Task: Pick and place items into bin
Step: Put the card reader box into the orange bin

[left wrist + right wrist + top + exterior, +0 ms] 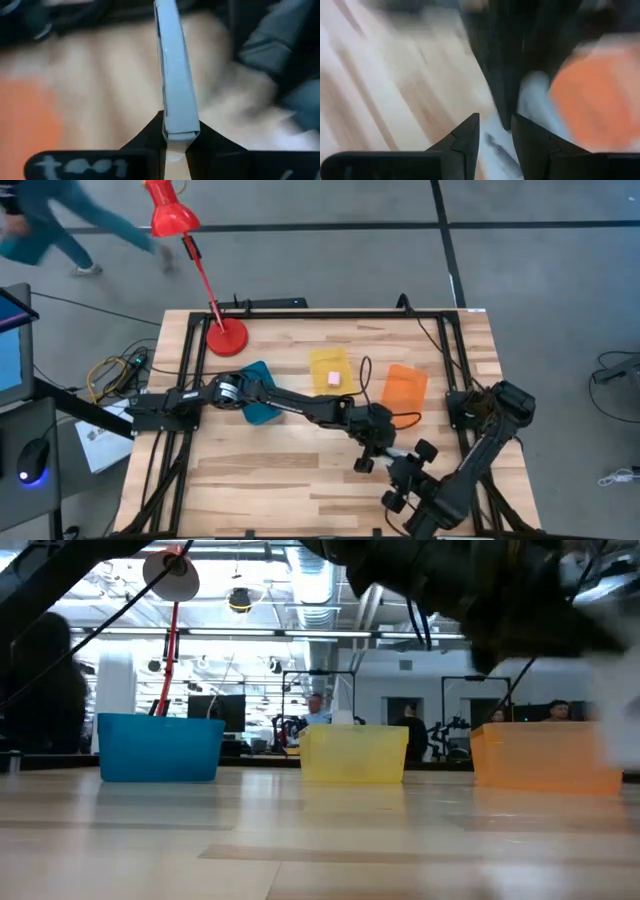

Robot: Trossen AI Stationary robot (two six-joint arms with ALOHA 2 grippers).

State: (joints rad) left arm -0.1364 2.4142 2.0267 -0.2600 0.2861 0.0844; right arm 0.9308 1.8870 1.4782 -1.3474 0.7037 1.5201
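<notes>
My left gripper (385, 450) reaches across to the table's right of centre, near the orange bin (405, 387), and is shut on a white card (175, 70) that shows edge-on in the left wrist view. My right gripper (496, 132) stands close by on the near side (405, 472), open with a narrow gap and pointing at the left arm's dark gripper. A tiny pale pink cube (332, 379) lies inside the yellow bin (328, 370). A thin dark looped cable arches off my left arm above the table near the yellow and orange bins. My left gripper pinches the white card by one end (176, 134) between its two fingers. The card runs straight out ahead of the fingers, edge-on to the wrist camera and clear of the table below it.
Blue bin (260, 395), yellow bin and orange bin stand in a row across the table's middle; the low view shows them as blue (160, 747), yellow (353, 753) and orange (545, 755). A red lamp base (226, 337) sits at the far left. A person walks beyond the far edge.
</notes>
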